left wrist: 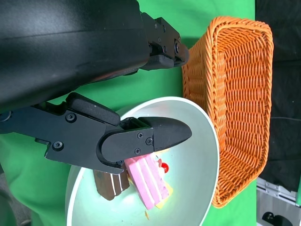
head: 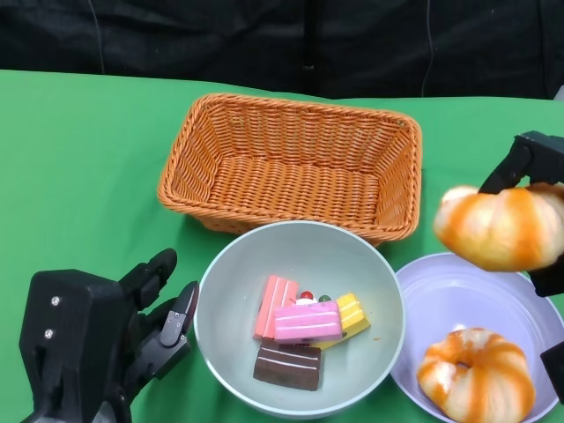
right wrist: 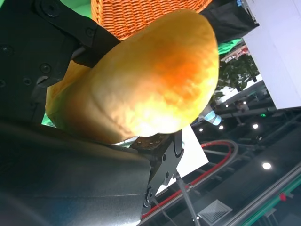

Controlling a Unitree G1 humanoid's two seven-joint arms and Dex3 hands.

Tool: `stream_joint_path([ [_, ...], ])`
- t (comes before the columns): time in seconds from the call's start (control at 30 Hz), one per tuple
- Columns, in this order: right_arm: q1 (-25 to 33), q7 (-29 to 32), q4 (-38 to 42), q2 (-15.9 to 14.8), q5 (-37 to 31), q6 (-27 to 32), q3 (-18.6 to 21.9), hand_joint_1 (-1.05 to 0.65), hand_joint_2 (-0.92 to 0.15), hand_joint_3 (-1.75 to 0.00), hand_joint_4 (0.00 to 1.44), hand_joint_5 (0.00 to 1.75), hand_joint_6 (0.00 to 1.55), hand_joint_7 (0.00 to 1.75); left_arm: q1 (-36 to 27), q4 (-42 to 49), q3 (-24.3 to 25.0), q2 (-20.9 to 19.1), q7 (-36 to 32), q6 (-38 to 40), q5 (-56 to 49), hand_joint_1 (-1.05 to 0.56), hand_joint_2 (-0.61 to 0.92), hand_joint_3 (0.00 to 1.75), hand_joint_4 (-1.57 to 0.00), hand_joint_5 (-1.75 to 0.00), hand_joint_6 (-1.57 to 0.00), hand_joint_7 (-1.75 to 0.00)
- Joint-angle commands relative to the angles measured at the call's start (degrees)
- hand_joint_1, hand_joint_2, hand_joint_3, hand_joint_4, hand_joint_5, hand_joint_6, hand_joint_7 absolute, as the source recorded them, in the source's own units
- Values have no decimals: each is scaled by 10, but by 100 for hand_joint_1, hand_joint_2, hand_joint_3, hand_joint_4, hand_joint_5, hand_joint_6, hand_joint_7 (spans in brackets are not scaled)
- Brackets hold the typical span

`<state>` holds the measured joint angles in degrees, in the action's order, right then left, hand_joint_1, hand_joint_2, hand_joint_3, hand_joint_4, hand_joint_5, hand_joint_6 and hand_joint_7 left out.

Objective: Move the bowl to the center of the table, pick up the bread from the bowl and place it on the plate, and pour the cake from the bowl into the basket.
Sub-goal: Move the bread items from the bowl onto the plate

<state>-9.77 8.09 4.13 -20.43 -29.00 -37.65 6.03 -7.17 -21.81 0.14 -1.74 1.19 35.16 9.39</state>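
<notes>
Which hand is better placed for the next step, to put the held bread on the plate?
The right hand. It already holds the orange-glazed bread roll above the pale lilac plate. The left hand is open beside the grey-green bowl.

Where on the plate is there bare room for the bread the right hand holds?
The plate is bare in its far part, under the held bread in the right hand. The other bread crowds its near part.
</notes>
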Motion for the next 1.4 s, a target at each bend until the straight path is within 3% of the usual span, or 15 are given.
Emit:
stream_joint_path([
  [0.03, 3, 10, -1, -10, 1, 5, 0, -3, -3, -175, 104, 175, 93, 154, -2, -9, 4, -7, 5, 2, 0, -64, 92, 60, -6, -37, -22, 0],
  [0.2, 4, 13, -1, -11, 1, 6, -1, -4, -3, -175, 104, 175, 93, 154, -2, -9, 4, -7, 5, 2, 0, -64, 92, 60, -6, -36, -22, 0],
  [0.3, 7, 50, 25, -36, -94, 54, -4, 2, 0, -171, 105, 175, 96, 150, -3, -10, 9, -6, 5, 5, 4, -64, 92, 60, -6, -36, -22, 0],
  [0.37, 7, 60, 31, -42, -110, 69, -9, 4, -1, -168, 105, 175, 97, 147, -2, -10, 9, -5, 3, 9, 2, -65, 92, 60, -7, -36, -22, 0],
  [0.97, 13, 58, 43, -67, -110, 97, -53, 13, -4, -154, 101, 175, 98, 138, -4, -12, 10, -5, 6, 7, 3, -65, 92, 60, -6, -35, -22, 0],
  [1.17, 10, 58, 61, -72, -115, 116, -74, 10, -12, -139, 97, 175, 96, 138, -4, -14, 10, -5, 5, 11, 3, -65, 92, 60, -6, -35, -21, 0],
  [1.4, -33, 67, 153, -72, -113, 87, -119, 8, -19, -129, 94, 175, 95, 131, -1, -13, 9, -7, 8, 13, 2, -63, 92, 61, -6, -35, -21, 0],
])
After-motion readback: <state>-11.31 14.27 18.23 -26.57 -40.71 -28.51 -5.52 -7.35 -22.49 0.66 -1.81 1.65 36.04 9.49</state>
